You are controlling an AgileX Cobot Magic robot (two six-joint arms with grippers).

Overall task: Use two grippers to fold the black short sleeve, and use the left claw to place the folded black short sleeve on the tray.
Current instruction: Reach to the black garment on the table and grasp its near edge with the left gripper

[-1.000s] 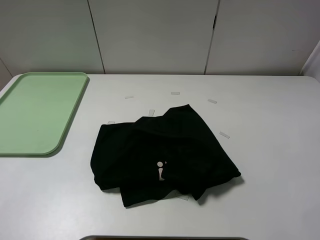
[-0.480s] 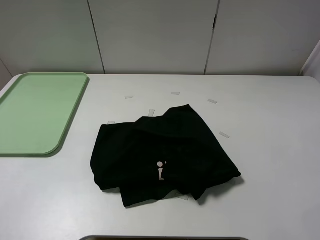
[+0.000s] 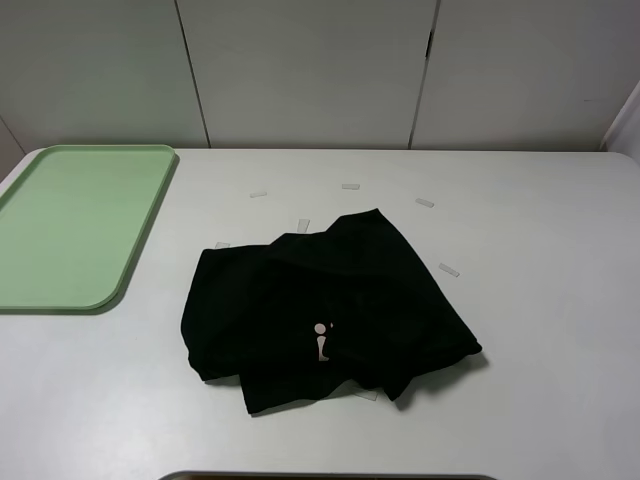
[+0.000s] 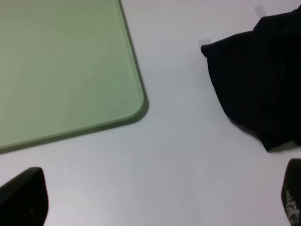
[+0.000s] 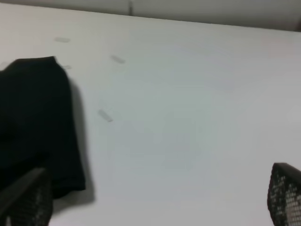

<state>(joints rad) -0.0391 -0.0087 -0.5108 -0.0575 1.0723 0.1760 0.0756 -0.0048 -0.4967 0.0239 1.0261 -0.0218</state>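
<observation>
Folding has not begun, by the look of it, so the first job is a clean pick on the shirt (image 3: 325,310). Both tools are spread wide and hold nothing. The left tool (image 4: 157,202) hangs over bare worktop (image 3: 540,250) between tray (image 3: 75,225) and shirt; the right tool (image 5: 155,200) hangs over bare worktop off the shirt's other side. Each should come down on an outer edge of its own side and pinch few layers, since a grab into the bunched middle would likely drag the whole heap. The shirt lies mid-worktop, well apart from the tray. It is rumpled, doubled over itself and matt black, with a scrap of pale print (image 3: 320,342) showing near the front edge.
</observation>
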